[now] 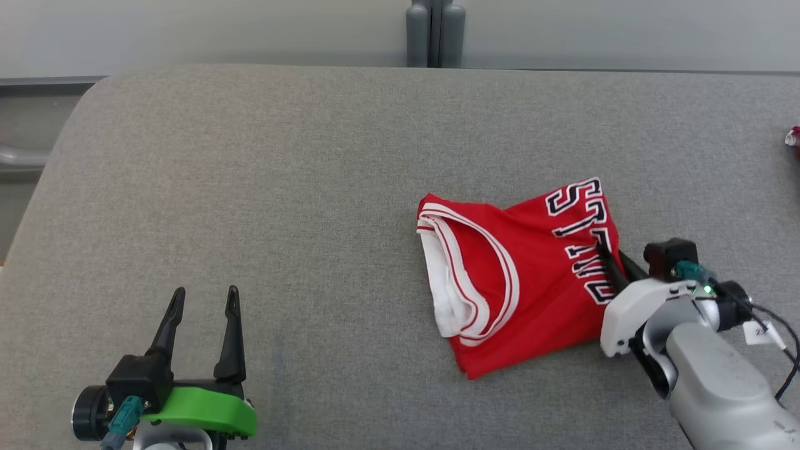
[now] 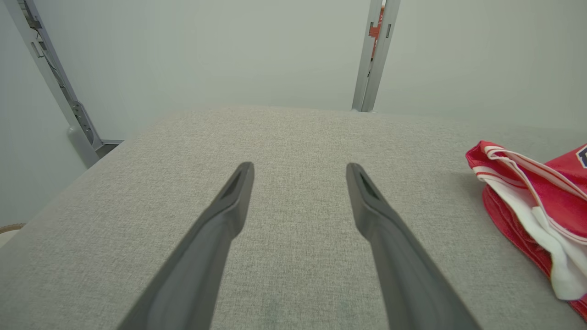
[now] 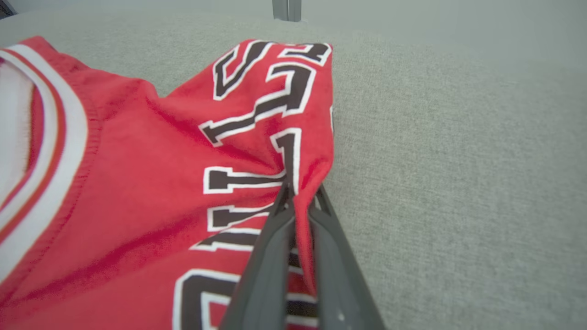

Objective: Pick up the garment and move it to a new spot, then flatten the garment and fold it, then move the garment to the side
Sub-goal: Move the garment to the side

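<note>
The garment is a red jersey with white trim and black lettering, lying folded on the grey table at centre right. My right gripper is shut on the garment's right edge, pinching a fold of red cloth between its fingers, as the right wrist view shows with the garment bunched at the tips. At the lower left my left gripper stands open over bare table, far from the cloth. The left wrist view has its fingers apart, the left gripper empty, and the garment at the right edge.
The grey fabric table spreads wide to the left and behind the garment. A small red and white object lies at the far right edge. A grey post stands behind the table's back edge.
</note>
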Tool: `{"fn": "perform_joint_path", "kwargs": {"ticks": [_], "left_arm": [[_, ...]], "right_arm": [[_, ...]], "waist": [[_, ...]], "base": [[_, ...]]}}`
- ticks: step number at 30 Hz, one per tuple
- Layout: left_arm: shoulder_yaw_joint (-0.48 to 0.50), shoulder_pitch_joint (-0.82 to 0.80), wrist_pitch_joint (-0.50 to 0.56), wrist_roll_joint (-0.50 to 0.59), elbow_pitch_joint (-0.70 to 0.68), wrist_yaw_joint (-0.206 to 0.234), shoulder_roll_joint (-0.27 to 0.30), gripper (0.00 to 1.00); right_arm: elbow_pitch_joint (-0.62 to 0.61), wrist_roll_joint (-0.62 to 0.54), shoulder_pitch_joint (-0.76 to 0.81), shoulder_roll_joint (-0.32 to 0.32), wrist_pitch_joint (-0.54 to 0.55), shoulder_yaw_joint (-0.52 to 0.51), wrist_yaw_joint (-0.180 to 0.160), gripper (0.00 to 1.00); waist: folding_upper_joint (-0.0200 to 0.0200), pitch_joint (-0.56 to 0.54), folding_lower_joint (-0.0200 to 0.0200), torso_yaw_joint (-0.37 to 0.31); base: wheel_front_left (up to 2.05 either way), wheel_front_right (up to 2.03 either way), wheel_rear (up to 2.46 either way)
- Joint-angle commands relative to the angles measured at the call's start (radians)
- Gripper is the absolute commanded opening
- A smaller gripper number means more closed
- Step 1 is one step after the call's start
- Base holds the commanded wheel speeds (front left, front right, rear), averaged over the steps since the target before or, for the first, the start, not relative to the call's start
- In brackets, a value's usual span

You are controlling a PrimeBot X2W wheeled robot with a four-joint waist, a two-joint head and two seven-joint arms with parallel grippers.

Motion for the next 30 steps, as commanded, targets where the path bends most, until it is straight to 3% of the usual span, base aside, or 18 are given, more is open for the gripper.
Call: {"fn": "perform_joint_path", "kwargs": {"ticks": [1,7,19,30], "left_arm": [[-0.006,-0.024,-0.002,-0.005,-0.004,0.004,0.000,1.00],[-0.030,-0.071,-0.002,-0.005,-0.022,0.010,0.001,1.00],[-0.035,-0.182,-0.002,0.037,-0.075,0.001,0.011,1.00],[-0.036,-0.204,-0.002,0.069,-0.154,-0.004,0.046,1.00]], "right_arm": [[-0.011,0.005,-0.037,-0.027,0.003,0.009,-0.003,0.00],[-0.062,0.023,-0.165,-0.146,0.041,0.063,-0.003,0.00],[-0.208,0.112,-0.364,-0.447,0.120,0.118,-0.003,0.00],[-0.268,0.234,-0.451,-0.666,0.204,0.111,-0.003,0.00]], "waist": [[0.0000,0.033,0.0000,-0.015],[0.0000,0.129,0.0000,-0.054],[0.0000,0.328,0.0000,-0.179],[0.0000,0.411,0.0000,-0.248]], "base": [[0.00,0.00,0.00],[0.00,0.00,0.00],[0.00,0.00,0.00],[0.00,0.00,0.00]]}}
